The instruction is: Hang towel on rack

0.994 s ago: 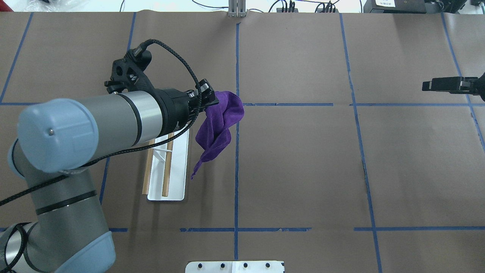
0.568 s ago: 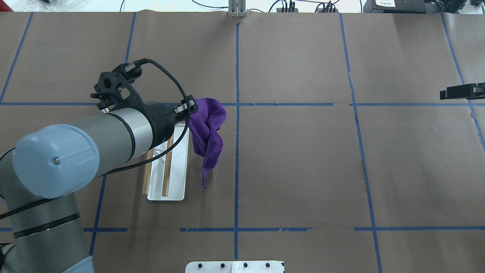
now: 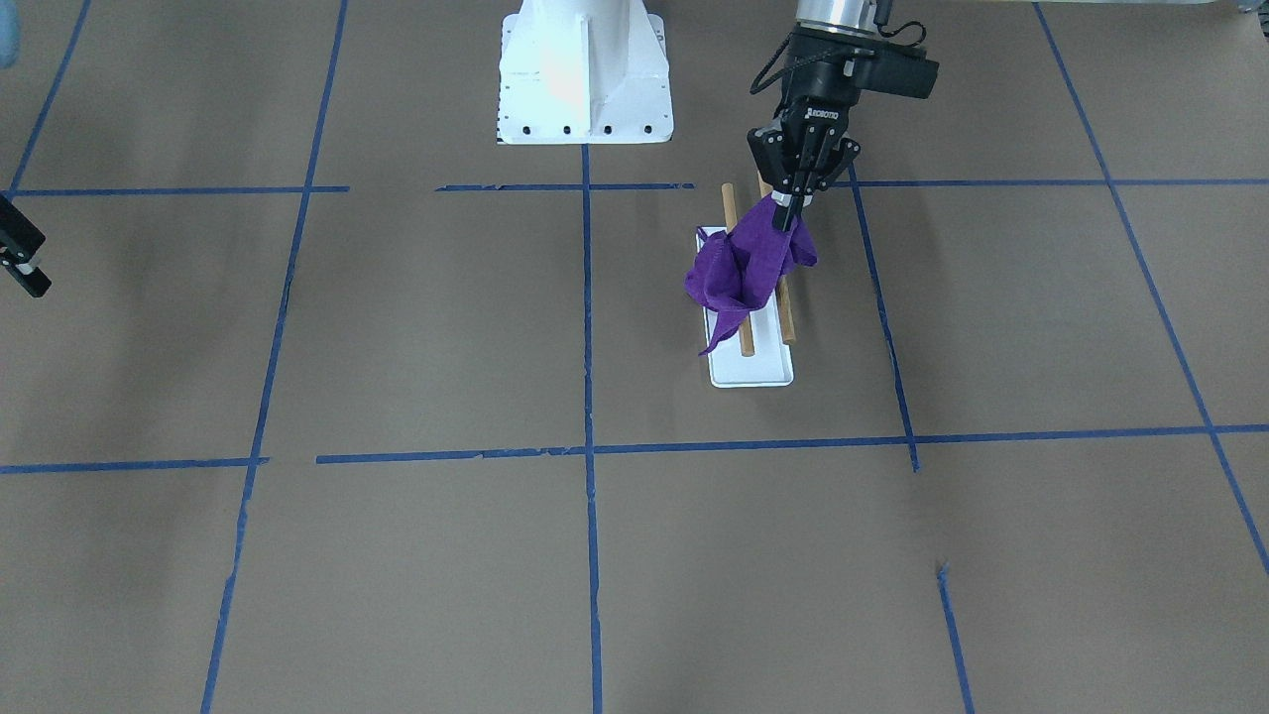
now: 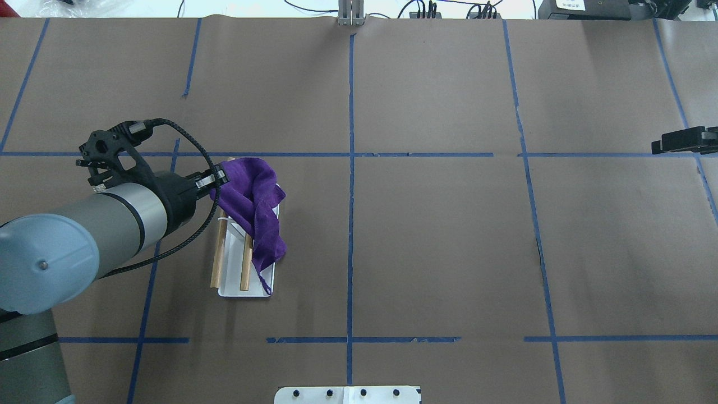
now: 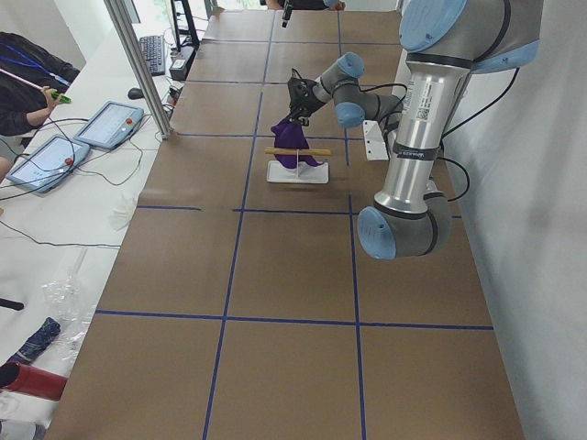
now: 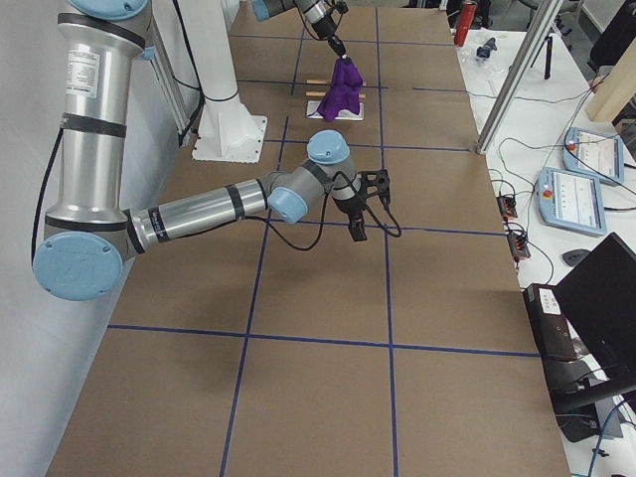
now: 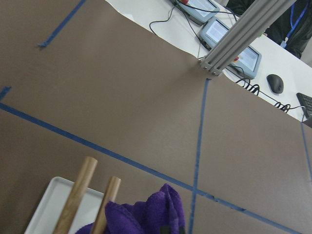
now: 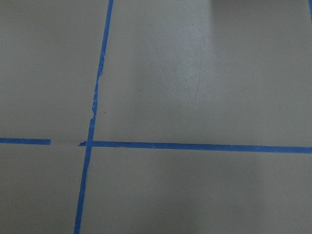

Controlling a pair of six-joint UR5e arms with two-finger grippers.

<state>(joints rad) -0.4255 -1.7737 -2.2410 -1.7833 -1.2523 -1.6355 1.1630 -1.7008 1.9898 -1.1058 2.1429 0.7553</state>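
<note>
Swung left since a second ago: left pincer [image 4: 217,178], clamped on purple towel [image 4: 255,207], now over rack [image 4: 230,275]. Draping step; next needs lowering cloth across both rods [image 4: 245,272], then letting go. Farther off, right pincer [image 4: 657,147] idle, opening unclear.

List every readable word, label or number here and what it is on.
"ROBOTIQ": on the left gripper that grips the purple towel.
Label on the left arm: too small to read.
Label on the right arm: too small to read.
</note>
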